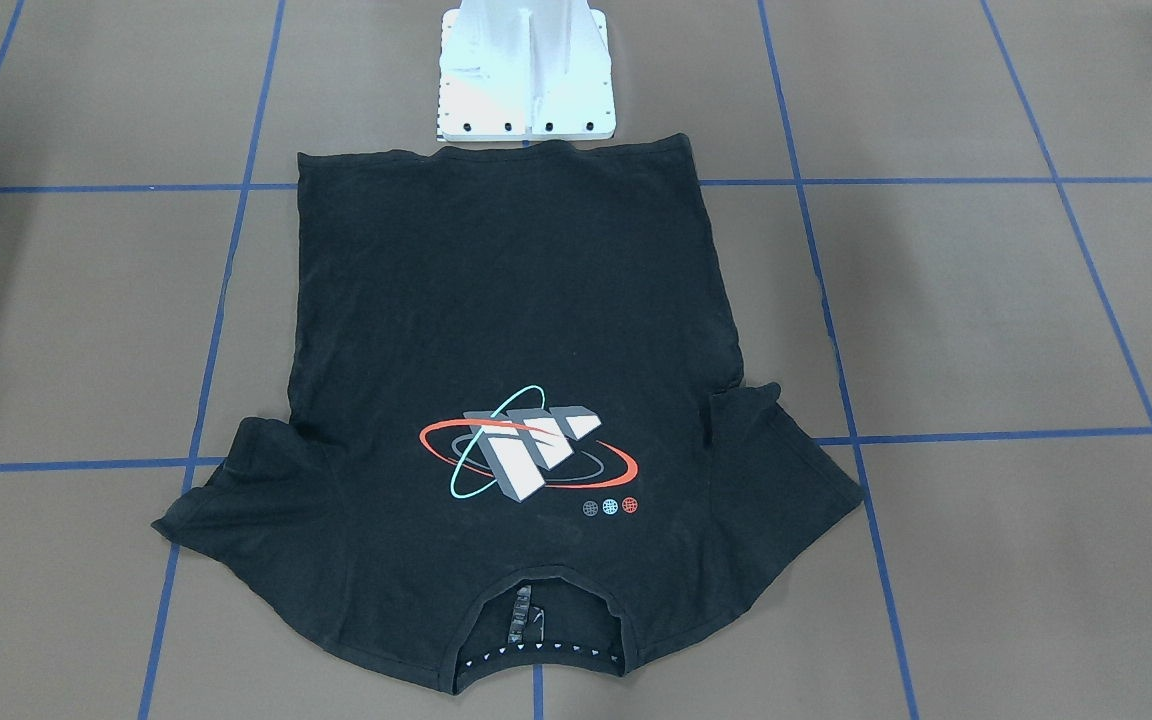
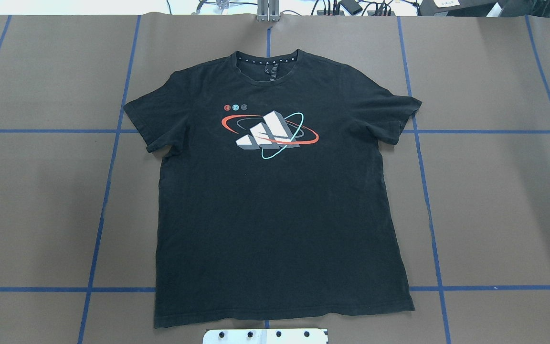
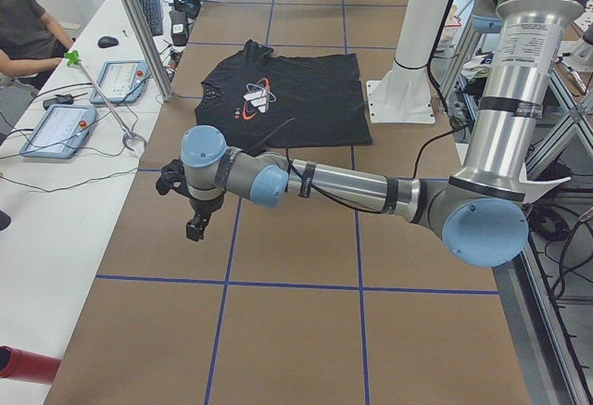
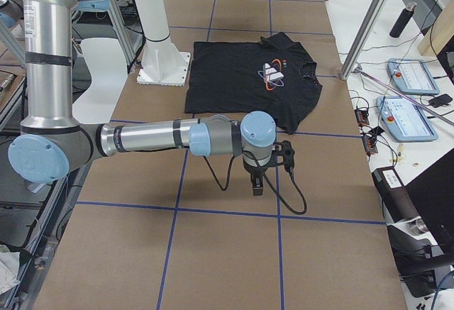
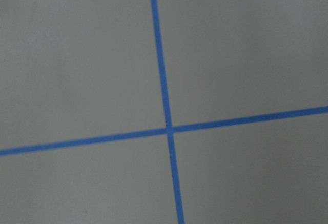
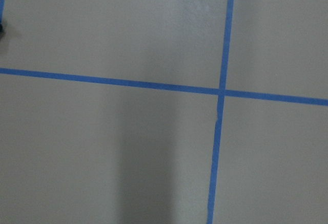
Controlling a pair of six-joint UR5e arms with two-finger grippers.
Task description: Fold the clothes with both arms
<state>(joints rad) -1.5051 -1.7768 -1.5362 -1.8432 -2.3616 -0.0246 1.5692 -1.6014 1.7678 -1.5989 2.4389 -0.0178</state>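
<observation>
left gripper [image 3: 195,227]: hangs pointing down over bare table [image 2: 494,191] at the end of the left arm [image 3: 343,185]. it shows only in the left side view, so i cannot tell how far its fingers are parted, but they hold nothing. it is well apart from the t-shirt.
right gripper [image 4: 257,186]: also points down over bare table, at the end of the right arm [image 4: 156,138]. it shows only in the right side view, so its opening cannot be told either, but it too holds nothing.
t-shirt [image 2: 280,205]: spread flat with the printed side up in the middle of the table. in the overhead view the collar is at 12 o'clock, the hem at 6 o'clock, and the sleeves reach out at about 10 and 2 o'clock. in the right side view it lies at 12 o'clock of the right gripper, and its near sleeve is the closest part.
print [image 2: 270,129]: white-grey blocks ringed by red-orange and teal ovals, toward 12 o'clock from the shirt's middle.
pedestal base [image 2: 265,336]: white and bolted, just beside the hem at 6 o'clock.
tape lines [image 2: 108,191]: a blue grid on the brown surface, with several lines running under the shirt.
wrist views: the left shows one tape cross [image 5: 169,129] on bare table, and the right shows a second tape cross [image 6: 221,92].
side bench [image 3: 37,210]: white, runs along the table's edge and carries control pads [image 3: 57,129] and cables.
person [image 3: 23,25]: seated at about 10 o'clock of the left gripper in the left side view.
bottle [image 4: 404,19]: black, upright on the bench, at 2 o'clock of the shirt in the right side view.
</observation>
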